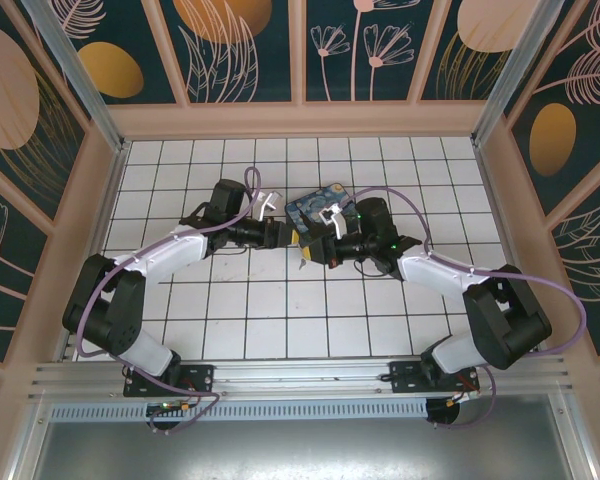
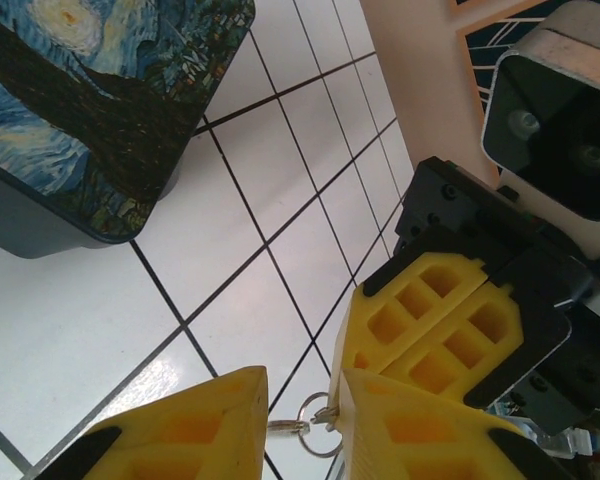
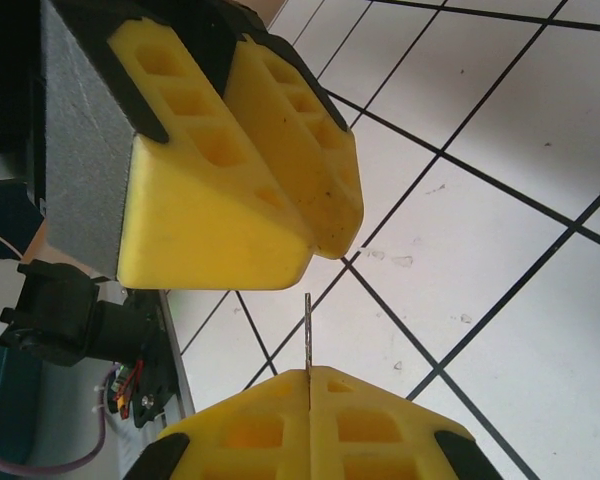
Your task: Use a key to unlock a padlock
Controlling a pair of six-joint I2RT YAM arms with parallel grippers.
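Observation:
My right gripper (image 1: 313,250) (image 3: 310,376) is shut on the key (image 3: 308,335), a thin grey sliver seen edge-on that sticks out past its yellow fingertips. My left gripper (image 1: 290,238) (image 2: 300,392) faces it tip to tip above the tiled floor, its jaws a narrow gap apart. In that gap hang a small metal ring (image 2: 321,455) and a short metal bar (image 2: 286,427), right at the right gripper's fingers (image 2: 430,320). The left gripper's fingers (image 3: 230,200) hover just beyond the key's end. The padlock is hidden.
A blue-and-yellow swirl-painted box (image 1: 315,208) (image 2: 90,110) sits on the floor just behind the two grippers. Pink walls (image 1: 300,120) ring the white tiled floor (image 1: 280,310), with open tiles in front of the arms.

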